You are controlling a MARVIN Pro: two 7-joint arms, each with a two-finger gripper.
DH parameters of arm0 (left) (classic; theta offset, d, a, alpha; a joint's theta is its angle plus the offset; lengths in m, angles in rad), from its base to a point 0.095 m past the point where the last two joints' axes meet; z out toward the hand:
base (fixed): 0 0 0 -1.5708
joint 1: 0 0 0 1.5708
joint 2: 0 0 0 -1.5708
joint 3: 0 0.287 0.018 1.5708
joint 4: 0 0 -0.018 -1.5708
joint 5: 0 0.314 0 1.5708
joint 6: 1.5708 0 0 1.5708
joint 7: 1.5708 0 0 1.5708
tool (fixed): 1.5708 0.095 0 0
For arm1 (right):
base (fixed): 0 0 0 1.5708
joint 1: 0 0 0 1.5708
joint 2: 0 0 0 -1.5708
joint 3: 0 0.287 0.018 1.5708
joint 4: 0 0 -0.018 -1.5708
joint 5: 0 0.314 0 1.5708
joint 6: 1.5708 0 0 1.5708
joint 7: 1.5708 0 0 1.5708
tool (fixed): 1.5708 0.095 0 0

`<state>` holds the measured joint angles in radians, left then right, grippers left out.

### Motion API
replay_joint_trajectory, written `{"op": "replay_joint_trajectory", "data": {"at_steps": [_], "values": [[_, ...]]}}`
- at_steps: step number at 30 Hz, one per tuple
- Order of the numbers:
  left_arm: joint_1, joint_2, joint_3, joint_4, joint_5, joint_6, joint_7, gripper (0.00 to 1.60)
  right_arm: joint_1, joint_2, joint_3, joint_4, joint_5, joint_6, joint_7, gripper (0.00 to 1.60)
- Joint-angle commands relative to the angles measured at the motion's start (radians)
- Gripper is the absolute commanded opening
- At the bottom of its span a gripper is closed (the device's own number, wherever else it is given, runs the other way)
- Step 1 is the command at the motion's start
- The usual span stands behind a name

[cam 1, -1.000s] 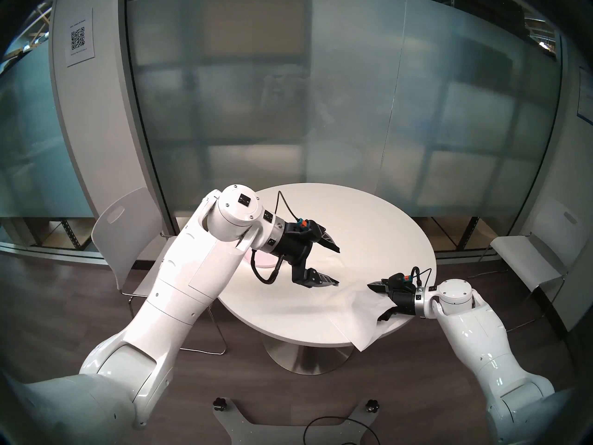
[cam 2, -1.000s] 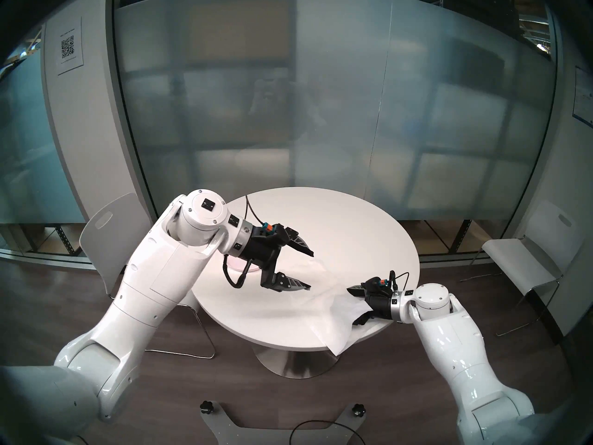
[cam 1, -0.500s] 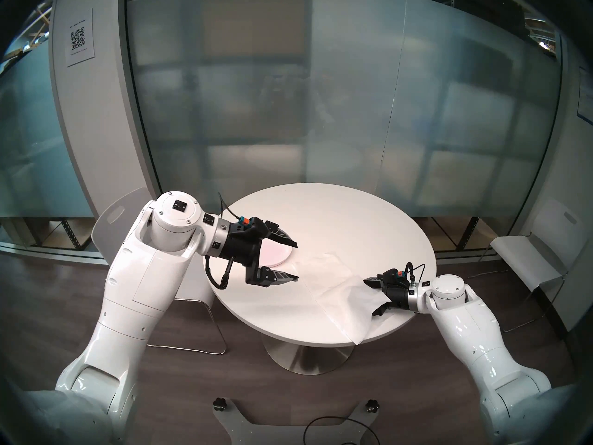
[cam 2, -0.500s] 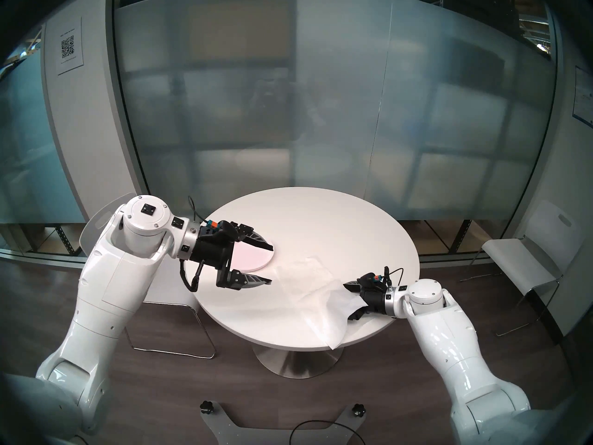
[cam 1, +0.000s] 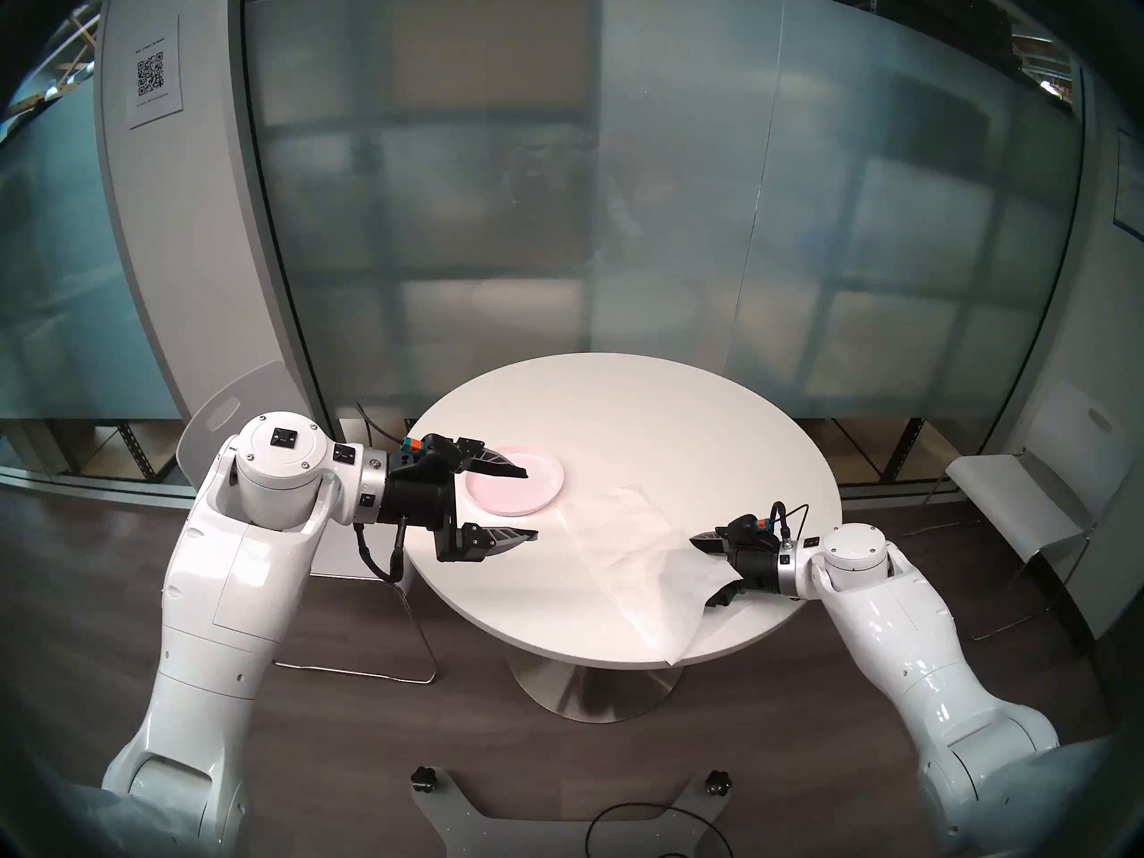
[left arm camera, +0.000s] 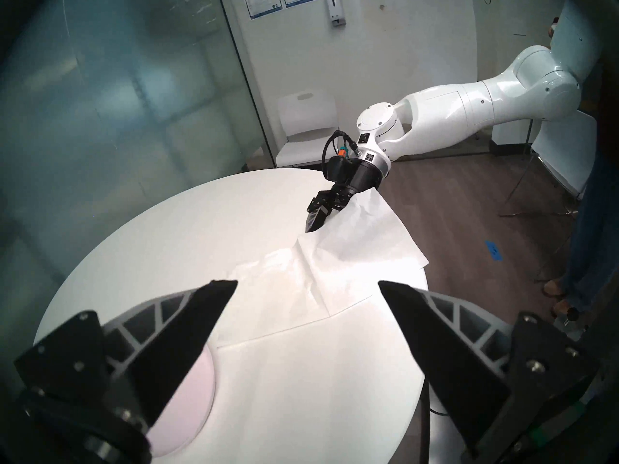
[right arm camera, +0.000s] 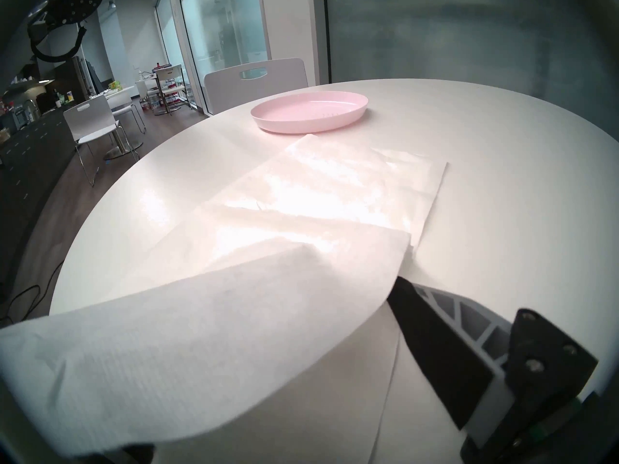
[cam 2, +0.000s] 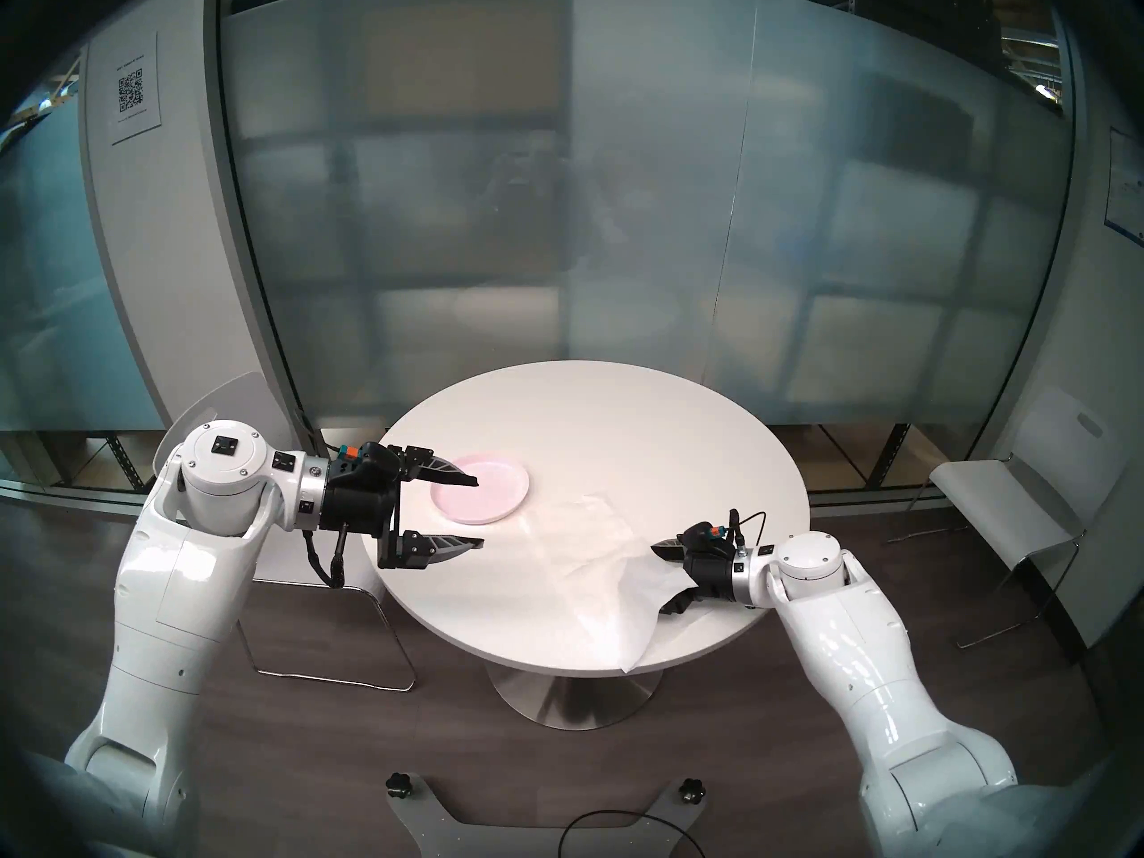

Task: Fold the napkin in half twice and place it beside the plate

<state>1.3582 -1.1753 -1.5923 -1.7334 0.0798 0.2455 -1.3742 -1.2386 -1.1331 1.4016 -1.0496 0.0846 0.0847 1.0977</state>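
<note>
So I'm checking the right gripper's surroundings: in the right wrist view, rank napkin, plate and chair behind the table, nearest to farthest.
1. napkin, draped over the right gripper.
2. plate, across the table.
3. chair, behind the table's far edge.

Thin matt paper napkin [right arm camera: 207, 322], faintly ribbed; smooth pink plastic plate [right arm camera: 310, 113]; glossy white table [right arm camera: 502, 152] reflecting light.

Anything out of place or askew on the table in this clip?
Yes. The napkin lies skewed, with one corner hanging past the table edge nearest the robot. Part of it is draped over the right gripper, covering one finger. The plate sits flat and undisturbed; the left gripper is open and empty.
</note>
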Motion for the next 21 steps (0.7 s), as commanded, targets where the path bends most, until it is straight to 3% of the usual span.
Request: {"op": "replay_joint_trajectory", "data": {"at_steps": [1,12,21], "values": [[0.01,-0.008,-0.019,-0.009,-0.008,-0.015,0.015,1.6,-0.049,0.036,0.024,-0.093,0.017,0.035,0.016,1.6],[-0.028,-0.035,0.085,0.118,-0.002,0.016,-0.033,1.6,-0.106,0.057,0.065,-0.16,0.018,0.066,0.016,1.6],[-0.062,-0.062,0.104,0.155,-0.01,0.028,-0.021,1.6,-0.142,0.073,0.093,-0.204,0.02,0.081,0.021,1.6]]}}
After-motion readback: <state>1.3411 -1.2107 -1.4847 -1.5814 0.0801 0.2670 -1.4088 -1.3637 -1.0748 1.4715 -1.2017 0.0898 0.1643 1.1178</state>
